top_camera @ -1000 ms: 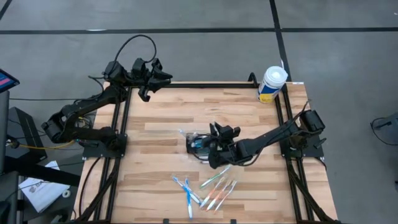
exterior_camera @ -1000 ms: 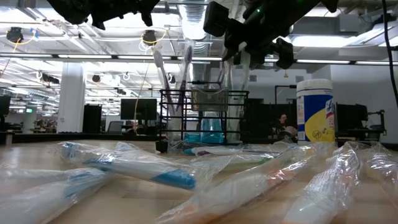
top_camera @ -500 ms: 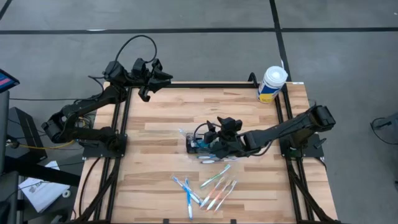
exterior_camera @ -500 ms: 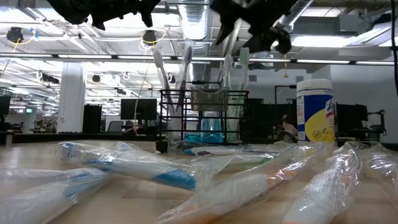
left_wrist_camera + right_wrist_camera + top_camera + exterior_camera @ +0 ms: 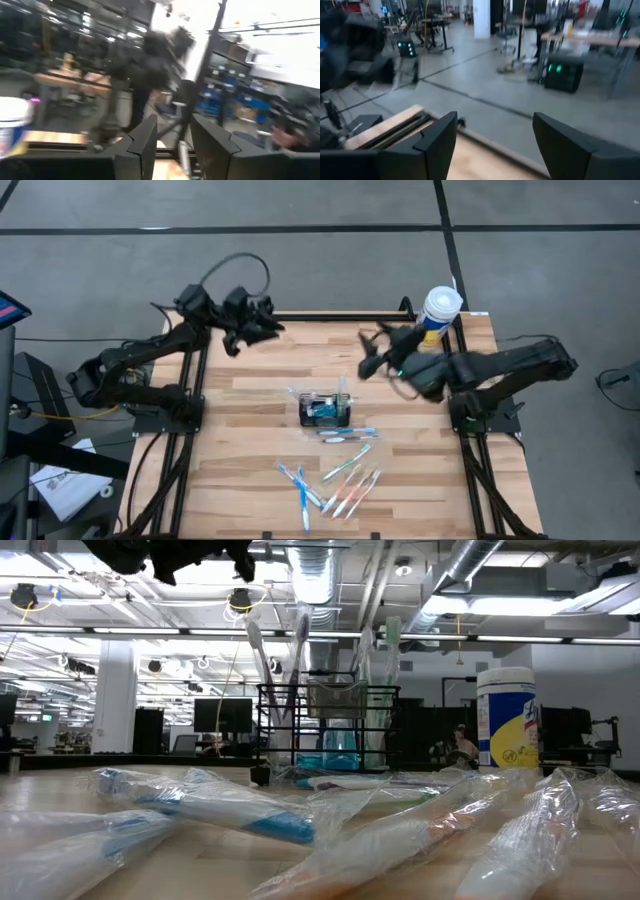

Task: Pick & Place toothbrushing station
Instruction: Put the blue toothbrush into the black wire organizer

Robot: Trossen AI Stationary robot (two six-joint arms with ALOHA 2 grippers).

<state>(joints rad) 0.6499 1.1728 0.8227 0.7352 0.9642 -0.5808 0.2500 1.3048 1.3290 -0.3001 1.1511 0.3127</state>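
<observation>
Wrapped toothbrushes [image 5: 330,485] scattered on the table [image 5: 250,430], just in front of the toothbrushing station [image 5: 325,409]. Station upright mid-table, brushes standing in its compartments, nothing gripping it. Beyond and to its right, right gripper [image 5: 368,352] up in the air, fingers spread, holding nothing. Farther back left, left gripper [image 5: 268,330] over the table's far edge, fingers parted, empty. White tub [image 5: 437,315] at the far right corner.

The caddy [image 5: 325,409] is black wire mesh with blue inside. The tub [image 5: 437,315] is white with a yellow-and-blue label. The counter [image 5: 260,430] is pale striped wood.
</observation>
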